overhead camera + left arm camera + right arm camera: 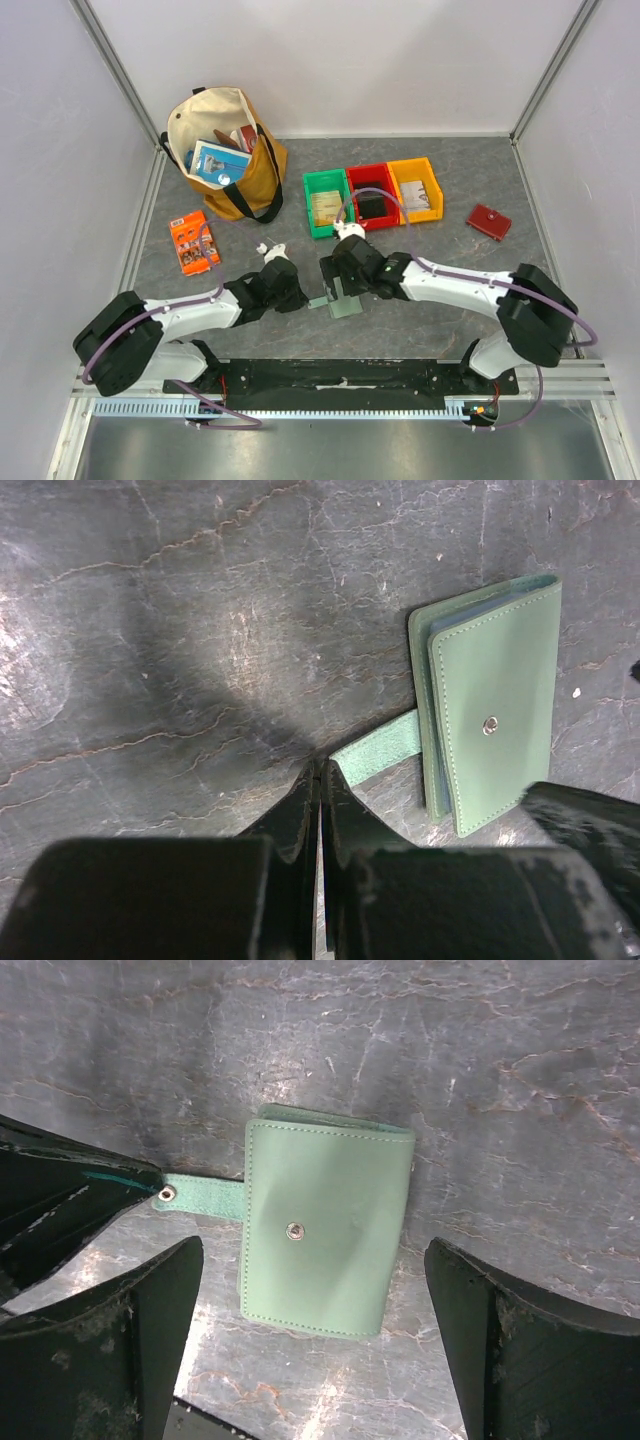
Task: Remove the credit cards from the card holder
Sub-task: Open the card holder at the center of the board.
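The pale green card holder [345, 303] lies folded shut on the dark table between my two grippers. It also shows in the left wrist view [495, 700] and the right wrist view [325, 1225]. Its snap strap [378, 748] is undone and stretches out flat to the side. My left gripper [322, 770] is shut on the strap's end, low at the table [305, 298]. My right gripper [312, 1260] is open and empty, hovering above the holder with a finger on each side [338, 283]. No cards show; only light inner pocket edges [432, 720].
Green [325, 203], red [373, 195] and yellow [416, 188] bins stand at the back centre. A tote bag [225, 150] with items stands back left. An orange packet [192, 243] lies left, a small red wallet [489, 221] right.
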Robot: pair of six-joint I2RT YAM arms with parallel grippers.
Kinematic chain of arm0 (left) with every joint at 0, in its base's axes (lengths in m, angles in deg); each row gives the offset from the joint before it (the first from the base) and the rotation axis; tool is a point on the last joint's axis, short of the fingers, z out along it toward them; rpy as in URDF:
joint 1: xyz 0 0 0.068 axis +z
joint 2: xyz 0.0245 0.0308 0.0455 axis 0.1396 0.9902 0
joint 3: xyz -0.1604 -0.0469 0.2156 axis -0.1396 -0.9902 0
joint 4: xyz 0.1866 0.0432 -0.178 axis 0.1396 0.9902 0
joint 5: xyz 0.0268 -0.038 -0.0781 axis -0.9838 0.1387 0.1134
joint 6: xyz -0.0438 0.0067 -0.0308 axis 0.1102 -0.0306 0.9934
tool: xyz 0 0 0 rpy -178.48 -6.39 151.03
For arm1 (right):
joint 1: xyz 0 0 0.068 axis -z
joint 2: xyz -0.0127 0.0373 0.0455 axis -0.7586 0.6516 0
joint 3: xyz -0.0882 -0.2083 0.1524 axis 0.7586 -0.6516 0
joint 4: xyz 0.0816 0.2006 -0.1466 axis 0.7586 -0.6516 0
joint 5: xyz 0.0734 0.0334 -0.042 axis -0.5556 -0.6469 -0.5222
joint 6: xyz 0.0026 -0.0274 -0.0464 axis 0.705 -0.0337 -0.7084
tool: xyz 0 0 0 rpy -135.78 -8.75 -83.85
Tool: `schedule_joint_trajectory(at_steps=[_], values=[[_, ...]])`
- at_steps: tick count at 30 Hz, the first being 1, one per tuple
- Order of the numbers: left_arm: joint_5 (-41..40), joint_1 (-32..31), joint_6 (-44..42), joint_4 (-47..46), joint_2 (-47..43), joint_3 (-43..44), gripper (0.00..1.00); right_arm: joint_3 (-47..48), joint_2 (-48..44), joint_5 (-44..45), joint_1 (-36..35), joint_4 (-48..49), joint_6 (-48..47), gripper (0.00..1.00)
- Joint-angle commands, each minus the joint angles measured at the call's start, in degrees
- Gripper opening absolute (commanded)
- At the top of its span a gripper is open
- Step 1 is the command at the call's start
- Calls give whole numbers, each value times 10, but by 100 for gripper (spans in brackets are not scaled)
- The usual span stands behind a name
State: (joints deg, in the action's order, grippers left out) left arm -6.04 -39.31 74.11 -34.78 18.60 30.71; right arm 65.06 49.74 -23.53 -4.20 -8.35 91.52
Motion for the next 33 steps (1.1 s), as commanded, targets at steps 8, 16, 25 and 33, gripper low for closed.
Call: schedule_joint_trajectory(at_steps=[8, 16, 25, 33], values=[[3, 0, 34, -29, -17, -21, 2, 95, 117, 137, -74, -75, -15, 98], [-2, 1, 29, -23, -30, -27, 2, 97, 111, 193, -74, -106, -27, 98], [0, 7, 20, -5, -47, -33, 2, 79, 57, 205, -47, -124, -34, 93], [2, 13, 14, 15, -67, -36, 2, 43, 13, 162, 26, -119, -59, 62]])
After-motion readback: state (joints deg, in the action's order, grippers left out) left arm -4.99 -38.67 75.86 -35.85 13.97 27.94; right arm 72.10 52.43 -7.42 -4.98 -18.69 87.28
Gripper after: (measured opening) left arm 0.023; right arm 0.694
